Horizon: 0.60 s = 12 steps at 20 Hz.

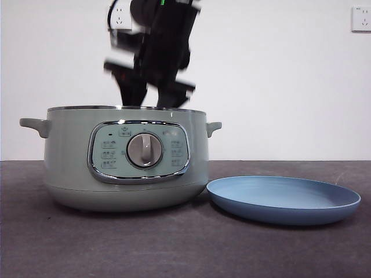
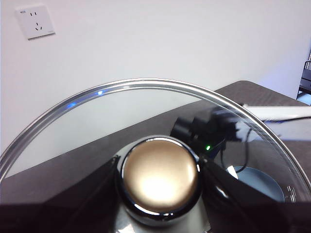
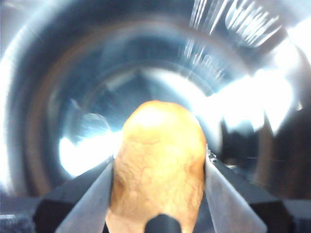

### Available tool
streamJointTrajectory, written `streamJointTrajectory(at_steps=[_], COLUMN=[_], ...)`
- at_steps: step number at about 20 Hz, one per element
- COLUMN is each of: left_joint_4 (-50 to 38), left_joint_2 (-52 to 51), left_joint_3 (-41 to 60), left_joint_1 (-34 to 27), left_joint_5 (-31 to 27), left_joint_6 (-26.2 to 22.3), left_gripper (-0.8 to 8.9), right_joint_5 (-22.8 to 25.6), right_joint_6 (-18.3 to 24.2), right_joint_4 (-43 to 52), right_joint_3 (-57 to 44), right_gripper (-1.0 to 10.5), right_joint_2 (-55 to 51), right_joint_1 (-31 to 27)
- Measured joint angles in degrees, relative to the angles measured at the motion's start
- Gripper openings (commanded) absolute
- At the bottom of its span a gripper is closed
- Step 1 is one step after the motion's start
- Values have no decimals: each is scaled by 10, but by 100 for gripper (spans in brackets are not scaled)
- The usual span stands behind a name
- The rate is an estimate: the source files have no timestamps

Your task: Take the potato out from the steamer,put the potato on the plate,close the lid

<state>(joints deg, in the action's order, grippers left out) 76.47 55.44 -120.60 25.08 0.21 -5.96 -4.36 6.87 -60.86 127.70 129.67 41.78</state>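
Observation:
The mint-green steamer stands left of centre with no lid on it. My right gripper reaches into it from above, blurred. In the right wrist view the right gripper is shut on the orange-brown potato, inside the shiny pot wall. The potato is hidden in the front view. My left gripper is shut on the knob of the glass lid and holds the lid in the air, out of the front view. The light-blue plate lies empty right of the steamer.
The steamer and plate sit on a dark table before a white wall with sockets. Through the lid, the left wrist view shows the other arm and the plate.

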Motion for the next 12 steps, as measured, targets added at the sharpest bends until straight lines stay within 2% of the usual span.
streamJointTrajectory(at_steps=[7,12], left_joint_4=[-1,-49], left_joint_2=[62,129], left_joint_3=[0,0], left_joint_1=[0,0], left_joint_5=[0,3], left_joint_6=[0,-4], left_gripper=[-8,-8], right_joint_5=[1,1], right_joint_6=[21,22], right_joint_4=[-24,-139], right_joint_3=[2,5], right_gripper=[-11,-11], right_joint_2=[-231,-301], right_joint_1=[-10,-69])
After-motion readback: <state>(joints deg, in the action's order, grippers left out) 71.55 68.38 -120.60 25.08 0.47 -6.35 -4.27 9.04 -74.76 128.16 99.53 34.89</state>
